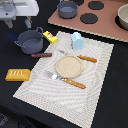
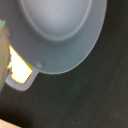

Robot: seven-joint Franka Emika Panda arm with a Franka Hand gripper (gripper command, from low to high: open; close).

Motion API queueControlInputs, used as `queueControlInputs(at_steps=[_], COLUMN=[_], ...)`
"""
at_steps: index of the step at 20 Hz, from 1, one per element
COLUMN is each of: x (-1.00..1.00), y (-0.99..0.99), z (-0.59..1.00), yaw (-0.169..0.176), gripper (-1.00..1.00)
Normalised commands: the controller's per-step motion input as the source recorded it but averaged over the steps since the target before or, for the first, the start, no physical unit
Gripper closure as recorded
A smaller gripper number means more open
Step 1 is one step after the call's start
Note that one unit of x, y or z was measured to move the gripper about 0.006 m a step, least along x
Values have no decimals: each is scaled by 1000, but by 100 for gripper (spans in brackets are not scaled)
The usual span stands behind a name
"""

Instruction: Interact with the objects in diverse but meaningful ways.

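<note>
The dark grey two-handled pot [image 1: 31, 41] sat on the black tabletop [image 1: 107, 100] beside the yellow packet [image 1: 50, 37], likely light, rigid plastic, best gripped by its rim or a handle [image 2: 22, 84], while the claw was partly open.

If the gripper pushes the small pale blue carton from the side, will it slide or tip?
The pale blue carton stands upright and looks taller than wide, so a high push probably tips it. It looks like a light toy, and the woven placemat may catch its base.
</note>
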Motion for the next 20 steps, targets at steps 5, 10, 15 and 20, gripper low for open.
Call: queueControlInputs(at_steps=[5,10,15,20], x=[900,681,453,435], y=[539,606,714,798], z=[299,417,398,387], yaw=[1,18,35,58], gripper=[-100,-100,-100,-100])
